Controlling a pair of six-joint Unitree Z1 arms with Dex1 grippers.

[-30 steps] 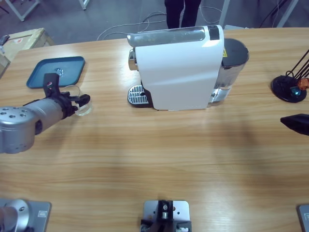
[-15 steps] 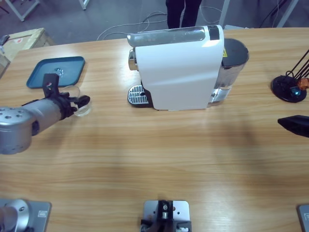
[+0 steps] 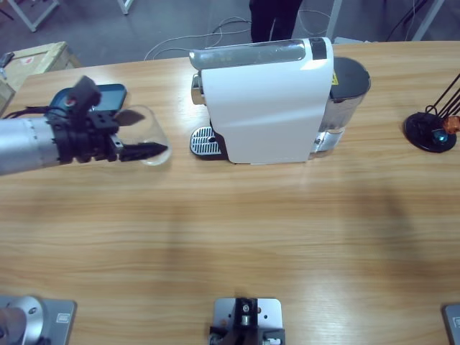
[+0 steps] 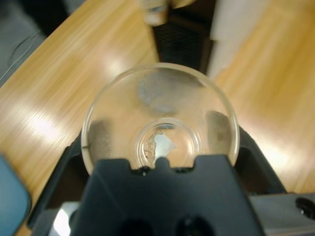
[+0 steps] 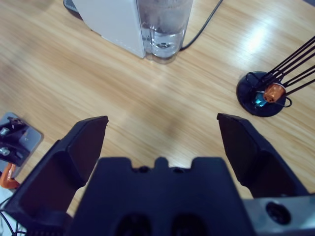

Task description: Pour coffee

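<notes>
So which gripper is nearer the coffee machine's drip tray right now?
Left. The left gripper, shut on the glass cup, sits just beside the drip tray of the coffee machine. The right gripper is out of the high view, over bare table near the capsule stand.

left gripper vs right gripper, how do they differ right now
The left gripper is shut on the clear glass cup, while the right gripper is open and holds nothing. The left gripper shows in the high view, between the blue tray and the coffee machine; the right gripper is out of that view and looks down on bare table near the capsule stand. Both have two black jaws.
</notes>
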